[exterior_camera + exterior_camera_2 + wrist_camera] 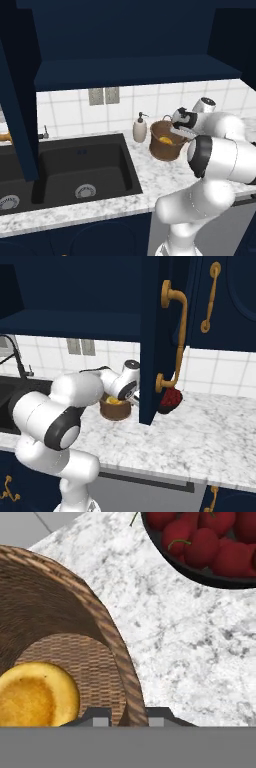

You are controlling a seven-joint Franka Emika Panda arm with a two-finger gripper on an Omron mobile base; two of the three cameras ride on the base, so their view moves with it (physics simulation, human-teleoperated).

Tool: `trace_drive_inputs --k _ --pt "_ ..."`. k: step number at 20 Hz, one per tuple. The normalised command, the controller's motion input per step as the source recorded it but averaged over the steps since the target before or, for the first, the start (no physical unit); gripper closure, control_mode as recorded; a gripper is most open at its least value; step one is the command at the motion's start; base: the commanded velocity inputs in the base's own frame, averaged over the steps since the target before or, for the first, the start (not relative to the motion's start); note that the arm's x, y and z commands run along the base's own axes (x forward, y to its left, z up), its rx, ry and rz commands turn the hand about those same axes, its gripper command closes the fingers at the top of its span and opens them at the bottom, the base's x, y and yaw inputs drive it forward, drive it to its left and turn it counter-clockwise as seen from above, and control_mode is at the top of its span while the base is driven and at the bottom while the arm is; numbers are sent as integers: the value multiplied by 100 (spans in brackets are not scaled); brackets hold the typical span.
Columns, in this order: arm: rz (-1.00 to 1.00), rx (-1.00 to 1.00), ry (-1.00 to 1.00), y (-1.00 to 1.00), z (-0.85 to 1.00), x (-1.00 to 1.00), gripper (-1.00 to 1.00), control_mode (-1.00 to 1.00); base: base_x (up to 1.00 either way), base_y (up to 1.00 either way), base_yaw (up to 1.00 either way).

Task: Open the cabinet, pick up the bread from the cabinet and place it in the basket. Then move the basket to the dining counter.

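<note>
basket [116,408]: sitting on the table [200,436], bread [113,401] lying inside
cabinet [155,331]: door hanging open
pincer [131,399]: reaching the basket's rim

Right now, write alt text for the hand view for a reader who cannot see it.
Looking down into the brown woven basket, the orange-yellow bread lies on its floor, and the jaws are astride the basket's rim at the bottom edge. Beyond, on the marbled counter, a dark bowl of cherries stands apart from the basket.
</note>
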Motion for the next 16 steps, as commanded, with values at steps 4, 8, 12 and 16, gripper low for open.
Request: trace_drive_inputs --k 4,8,12,16 --pt "5 0 -3 42 34 -100 100 -100 0 0 0" --pt "5 -1 -2 46 30 -100 100 -100 0 0 0" --pt "0 -5 -8 44 56 -100 100 -100 0 0 0" --pt "0 -4 -2 54 87 -60 100 -100 0 0 0"
